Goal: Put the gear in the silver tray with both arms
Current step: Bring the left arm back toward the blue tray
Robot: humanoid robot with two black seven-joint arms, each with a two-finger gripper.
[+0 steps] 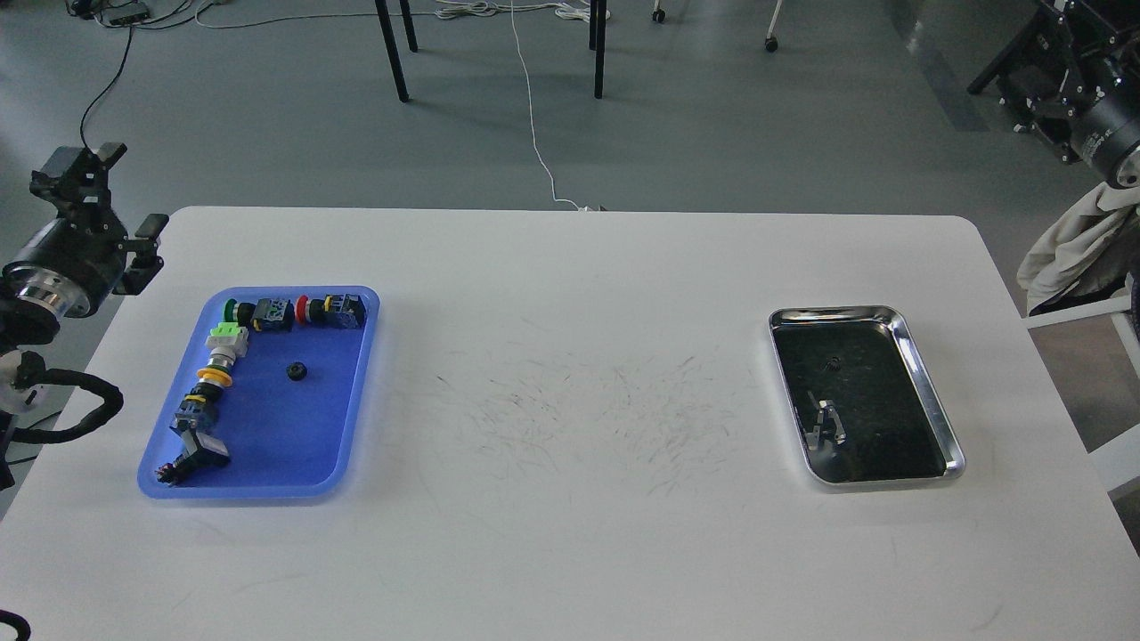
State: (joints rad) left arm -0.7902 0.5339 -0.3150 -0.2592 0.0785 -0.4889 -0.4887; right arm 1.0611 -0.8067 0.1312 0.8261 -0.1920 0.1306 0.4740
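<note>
From my head view, the white table spreads out below me, scuffed with dark marks across its middle. The silver tray lies on the right side of it, well apart from the blue tray on the left. A small black gear already sits in the silver tray, in its far half, small against the dark reflective bottom (the pale shape nearer me in that tray looks like a reflection, though I cannot be sure).

In the blue tray a second small black gear lies alone on the bare floor near the middle, with a row of coloured push-button switches along the far rim and down the left side.

My left gripper hangs off the table's left edge, beyond the blue tray, holding nothing; its fingers stand apart. My right arm shows only at the top right corner, past the table, and I cannot tell how its gripper stands.
</note>
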